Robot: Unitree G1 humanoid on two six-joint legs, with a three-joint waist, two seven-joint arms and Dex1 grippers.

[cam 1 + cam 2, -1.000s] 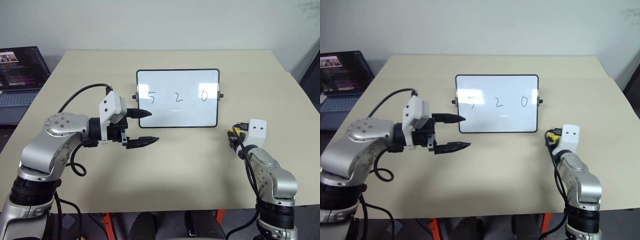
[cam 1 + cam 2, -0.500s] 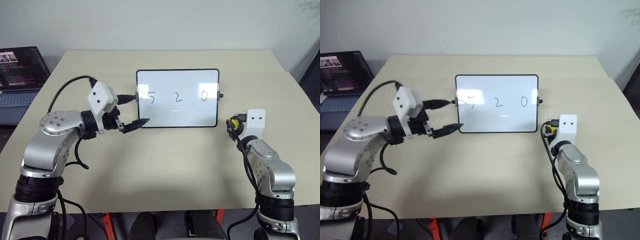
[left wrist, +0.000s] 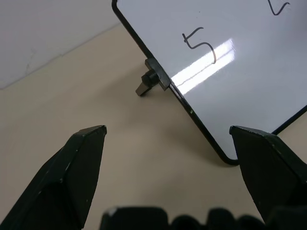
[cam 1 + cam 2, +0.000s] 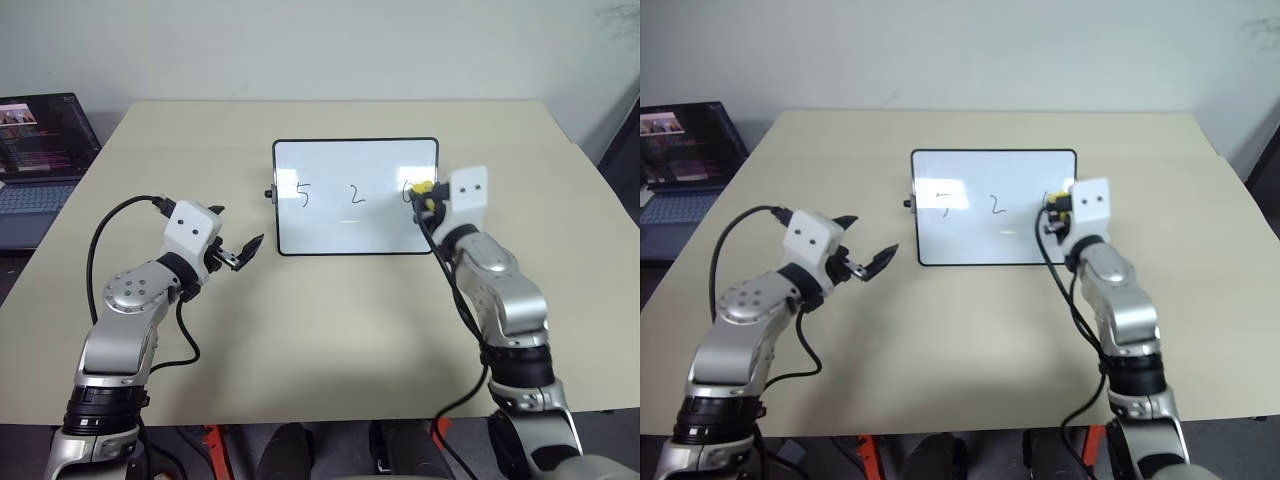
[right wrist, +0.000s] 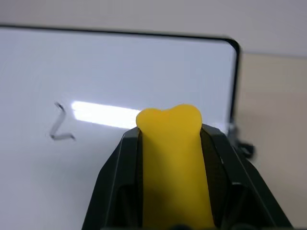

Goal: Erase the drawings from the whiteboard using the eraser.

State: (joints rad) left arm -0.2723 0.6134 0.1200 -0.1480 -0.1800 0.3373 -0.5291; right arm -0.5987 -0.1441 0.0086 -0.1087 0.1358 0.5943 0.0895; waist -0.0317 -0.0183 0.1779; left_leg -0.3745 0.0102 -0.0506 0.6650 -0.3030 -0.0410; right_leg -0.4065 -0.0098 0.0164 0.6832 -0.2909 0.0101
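The whiteboard [image 4: 355, 215] stands propped upright at the middle of the beige table [image 4: 330, 320]. The drawings on it are a "5" [image 4: 303, 194], a "2" [image 4: 355, 193] and a "0" that is largely hidden behind my right gripper. My right gripper [image 4: 424, 192] is shut on the yellow eraser [image 5: 172, 158] and holds it level in front of the board's right side, over the "0". My left gripper [image 4: 240, 224] is open with nothing between its fingers. It stands just left of the board's lower left corner [image 3: 225, 155] and points toward it.
A dark open laptop [image 4: 40, 150] stands beyond the table's left edge. A small black knob [image 3: 147, 84] sticks out of the board's left side. Bare tabletop lies in front of the board and to both sides. A wall rises behind the table.
My right gripper has risen and moved left with the eraser, from the table right of the board up to the "0". My left gripper has drawn back left, off the board's face.
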